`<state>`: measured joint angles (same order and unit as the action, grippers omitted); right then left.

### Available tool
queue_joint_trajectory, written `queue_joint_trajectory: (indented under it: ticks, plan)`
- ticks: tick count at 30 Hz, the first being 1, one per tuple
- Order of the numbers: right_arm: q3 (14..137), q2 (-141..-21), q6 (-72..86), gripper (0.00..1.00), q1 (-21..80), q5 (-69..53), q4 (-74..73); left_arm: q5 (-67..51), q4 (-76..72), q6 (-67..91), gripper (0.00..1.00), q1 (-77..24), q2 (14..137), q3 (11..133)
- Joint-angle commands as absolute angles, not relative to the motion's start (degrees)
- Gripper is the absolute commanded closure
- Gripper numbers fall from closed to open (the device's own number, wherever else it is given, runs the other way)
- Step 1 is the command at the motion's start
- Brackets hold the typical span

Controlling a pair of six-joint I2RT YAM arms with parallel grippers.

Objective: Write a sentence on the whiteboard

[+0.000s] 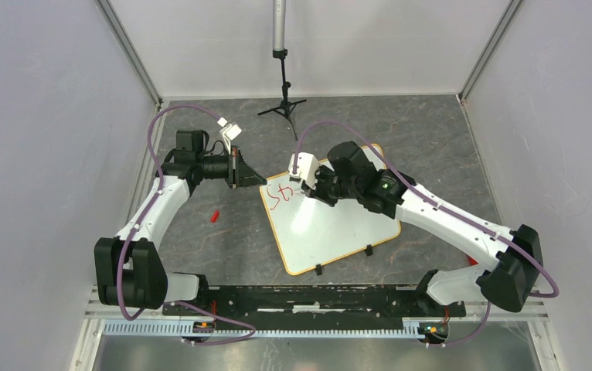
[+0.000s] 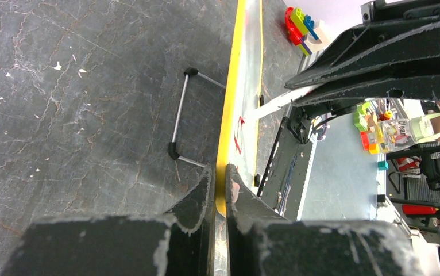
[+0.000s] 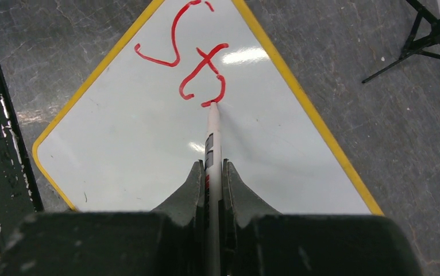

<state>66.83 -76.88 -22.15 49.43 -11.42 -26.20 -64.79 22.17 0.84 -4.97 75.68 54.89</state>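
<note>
The whiteboard (image 1: 331, 228) is tilted and turned at an angle on the dark table, with its orange frame and two black clip feet (image 1: 318, 270) toward the arms. The sentence (image 1: 280, 194) is a few red strokes reading "St" at the board's far left corner, clear in the right wrist view (image 3: 197, 57). My right gripper (image 3: 211, 169) is shut on a white marker (image 3: 212, 135) whose red tip touches the board (image 3: 137, 149) at the end of the "t". My left gripper (image 2: 220, 178) is shut on the board's yellow frame edge (image 2: 227, 115), at its left corner (image 1: 258, 180).
A small red marker cap (image 1: 215, 216) lies on the table left of the board. A black tripod with a grey pole (image 1: 281, 77) stands at the back. A wire stand (image 2: 180, 118) sits beside the board's edge. Grey walls enclose both sides.
</note>
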Motion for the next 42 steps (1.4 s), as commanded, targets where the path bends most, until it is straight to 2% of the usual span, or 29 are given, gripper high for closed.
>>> queue_joint_trajectory:
  ticks: [1, 15, 31, 42]
  plan:
    - [70.61, -77.5, -21.75, 1.0, 48.12, -8.56, -24.41, -65.04, 20.83, 2.72, 0.98, -5.19, 74.8, 54.6]
    - [69.65, -74.72, -21.8, 1.0, 46.64, -13.67, -25.96, -65.12, 20.82, 2.81, 0.98, -5.27, 75.16, 54.76]
    - [68.58, -76.16, -22.15, 1.0, 46.58, -9.62, -26.66, -65.04, 20.82, 2.72, 0.97, -5.49, 75.02, 54.67]
    - [68.14, -76.53, -22.4, 1.0, 46.58, -12.2, -27.51, -64.95, 20.83, 2.64, 0.97, -5.45, 75.14, 54.67]
